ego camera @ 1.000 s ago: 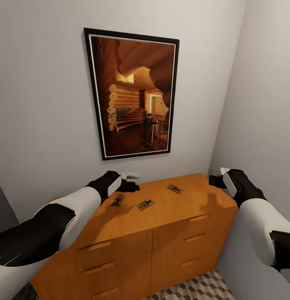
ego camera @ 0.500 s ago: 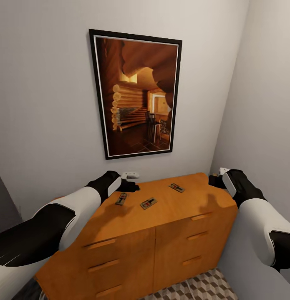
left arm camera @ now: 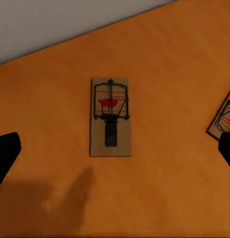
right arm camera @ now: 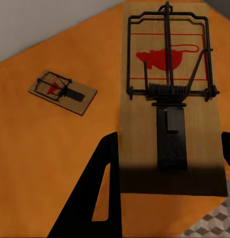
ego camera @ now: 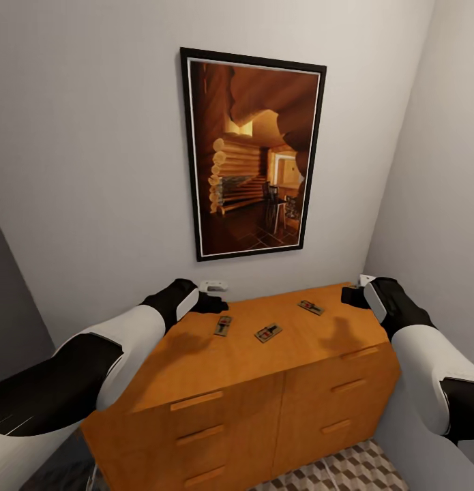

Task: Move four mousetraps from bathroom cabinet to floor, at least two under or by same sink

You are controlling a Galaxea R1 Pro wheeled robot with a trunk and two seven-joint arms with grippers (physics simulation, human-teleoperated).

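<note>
Three small brown mousetraps (ego camera: 223, 325) (ego camera: 268, 333) (ego camera: 310, 307) lie flat on top of the orange-brown cabinet (ego camera: 250, 409). My left gripper (ego camera: 216, 305) hovers over the cabinet's back left. It is open, its fingers spread wide above one trap (left arm camera: 110, 116), with another trap (left arm camera: 225, 119) at the side. My right gripper (ego camera: 346, 296) hangs at the cabinet's right end, shut on a fourth mousetrap (right arm camera: 169, 74) held between its fingers (right arm camera: 107, 188). Beyond it another trap (right arm camera: 62, 91) lies on the cabinet top. A strip of cube-patterned floor (ego camera: 332, 474) shows below the cabinet.
A large framed picture (ego camera: 254, 153) hangs on the wall behind the cabinet. The grey side wall (ego camera: 434, 204) stands close to my right arm. A dark surface (ego camera: 11, 286) rises at the left.
The whole picture has shifted right, so the camera has moved. Both arms keep their places in the view and the traps lie as before on the cabinet.
</note>
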